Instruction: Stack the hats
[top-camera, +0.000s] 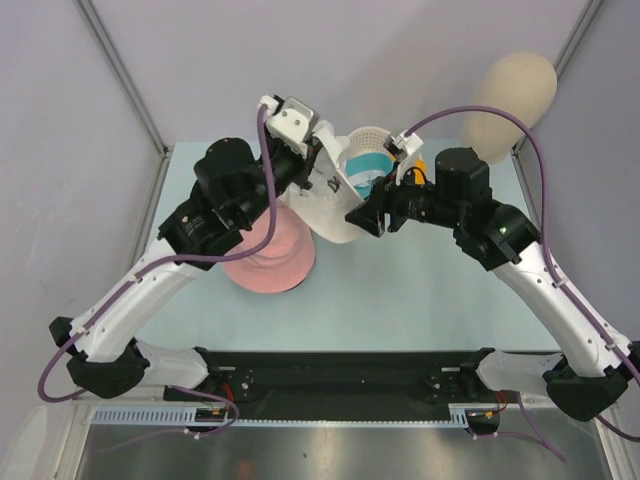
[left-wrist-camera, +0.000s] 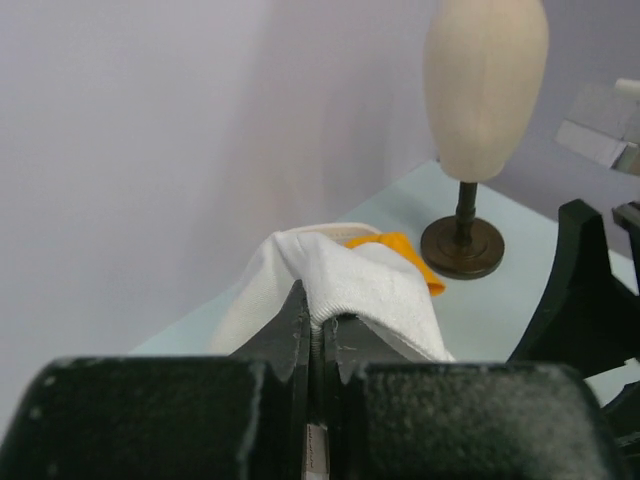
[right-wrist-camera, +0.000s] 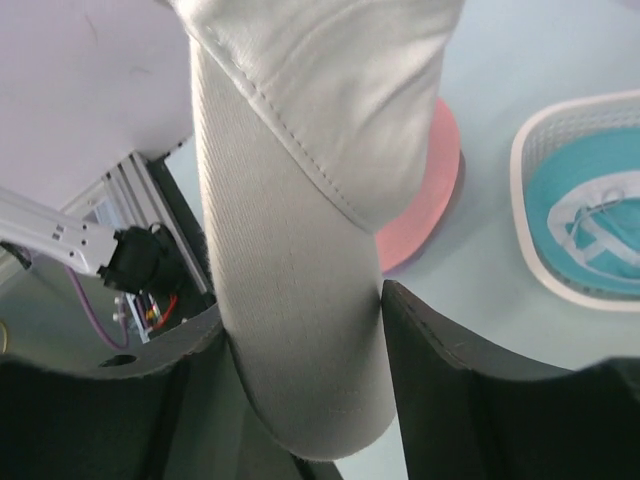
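Observation:
Only my left gripper holds the white NY baseball cap (top-camera: 330, 205) in the air over the table's middle. My left gripper (top-camera: 312, 168) is shut on the cap's fabric edge (left-wrist-camera: 350, 280), pinched between its jaws (left-wrist-camera: 320, 315). My right gripper (top-camera: 360, 217) is opening around the cap's brim (right-wrist-camera: 300, 250), which fills the gap between its fingers (right-wrist-camera: 305, 310). The pink hat (top-camera: 270, 258) lies flat below the cap and shows in the right wrist view (right-wrist-camera: 432, 190). The teal hat (top-camera: 368, 165) sits in a white basket (right-wrist-camera: 530, 230). The orange hat (left-wrist-camera: 408, 258) peeks out behind the cap. The lavender hat is out of view.
The beige mannequin head (top-camera: 515, 95) stands on its dark round base (left-wrist-camera: 462, 247) at the back right. The white basket (top-camera: 372, 138) stands at the back centre. Grey walls close the table's left, back and right sides.

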